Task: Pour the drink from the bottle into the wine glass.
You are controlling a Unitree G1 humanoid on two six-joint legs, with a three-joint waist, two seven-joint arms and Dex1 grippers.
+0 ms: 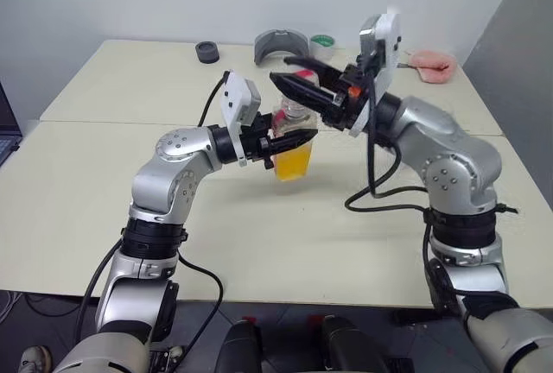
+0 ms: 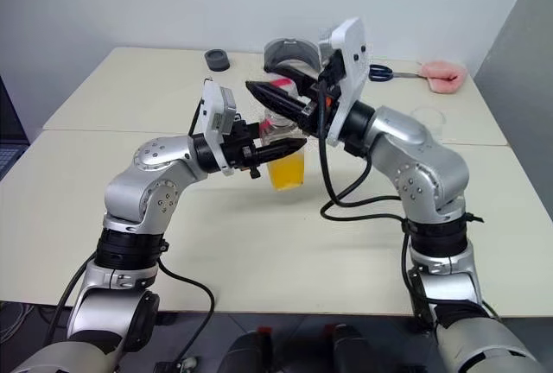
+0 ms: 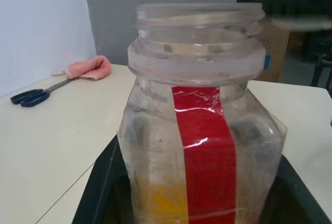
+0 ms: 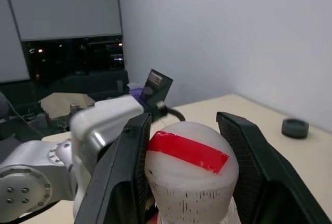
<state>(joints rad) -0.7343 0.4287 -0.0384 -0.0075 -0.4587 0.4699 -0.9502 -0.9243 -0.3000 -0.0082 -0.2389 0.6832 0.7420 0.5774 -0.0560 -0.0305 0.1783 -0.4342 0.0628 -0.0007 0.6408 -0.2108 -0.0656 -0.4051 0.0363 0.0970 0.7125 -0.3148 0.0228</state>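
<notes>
Left end effector (image 1: 294,142) is clamped on the bottle (image 1: 293,144), fingers closed on its body, holding it upright above the bench (image 1: 104,192) near centre. The drink (image 1: 294,162) fills the lower part of the bottle, orange-yellow. Left wrist view: bottle neck (image 3: 197,42) is open, threads bare, red stripe label (image 3: 205,151) running down the front.

Right end effector (image 4: 184,175) sits at 12 o'clock of the bottle mouth, just above it, pointing toward the robot's left. The cap (image 4: 189,175), white with a red strip on top, sits between its two black fingers (image 4: 127,172); fingers stand narrow at the cap's sides, but actual pad contact cannot be told. Cap is off the bottle.

Other items on the bench: scissors (image 2: 383,72) and pink cloth (image 2: 443,72) at about 1–2 o'clock from the bottle, far edge; grey curved part (image 1: 282,45) and tape roll (image 1: 322,42) at 12 o'clock; small dark round piece (image 1: 207,51) at 11 o'clock. A faint clear glass item (image 2: 429,119) sits at 3 o'clock behind the right arm; cannot tell if it's the wine glass.
</notes>
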